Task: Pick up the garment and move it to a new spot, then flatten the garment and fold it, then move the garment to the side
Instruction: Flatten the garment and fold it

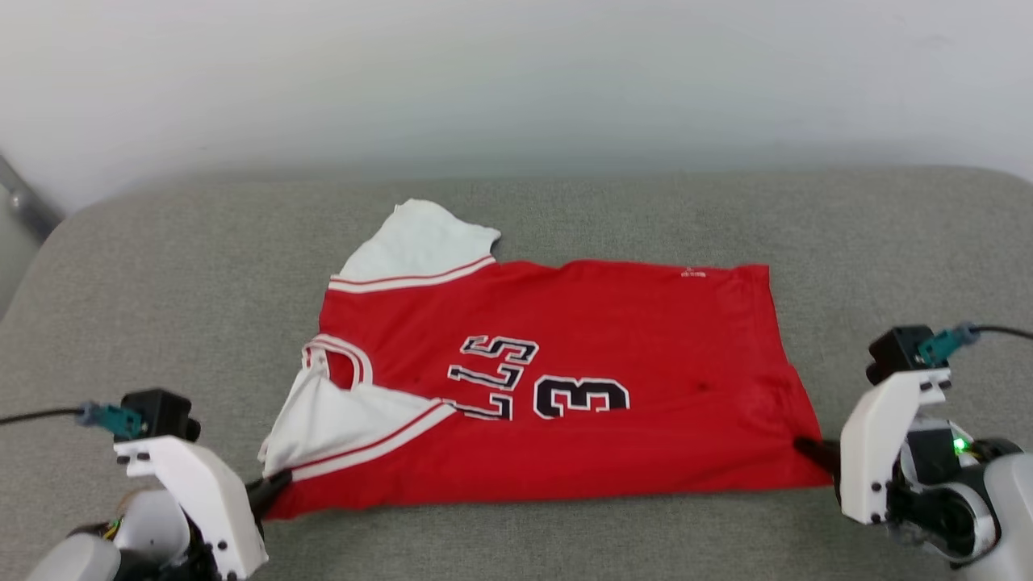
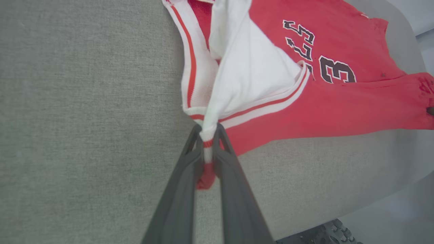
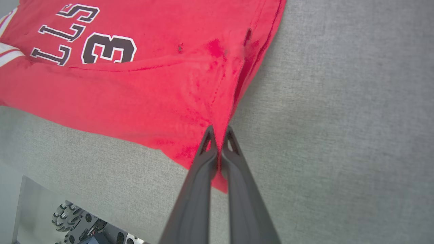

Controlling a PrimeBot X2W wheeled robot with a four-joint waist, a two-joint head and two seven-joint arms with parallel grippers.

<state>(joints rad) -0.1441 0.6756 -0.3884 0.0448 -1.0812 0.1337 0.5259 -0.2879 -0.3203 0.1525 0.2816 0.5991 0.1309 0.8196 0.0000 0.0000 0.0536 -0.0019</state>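
Counter (image 1: 161, 266): grey woven covering, taking up most of the head view, with a pale wall across the top of the frame.

Garment (image 1: 613, 323): red jersey lying mid-frame on the counter, collar end toward frame left and hem toward frame right. It lies mostly flat. A red band is folded over along the lower edge and covers part of the print. You can read only "LLS" and a "3" (image 1: 581, 397) in black with white outline.

Sleeves: one white sleeve (image 1: 420, 242) sticks out at the upper left of the jersey. The other (image 1: 339, 428) is folded in over the red body at lower left, its red-white striped trim running diagonally.

Your left pincer (image 1: 274, 484) sits at lower left of the head view. In the left wrist view the left pincer (image 2: 207, 130) is clamped on a bunched corner of white sleeve trim and red cloth, with a red tip poking out below the fingers.

Your right pincer (image 1: 807, 448) sits at lower right of the head view. In the right wrist view the right pincer (image 3: 218, 132) is closed tight on the red hem corner, cloth pinched between the fingers.

Small ribbed wheels (image 3: 67, 217) show past the counter edge, lower left of the right wrist view.
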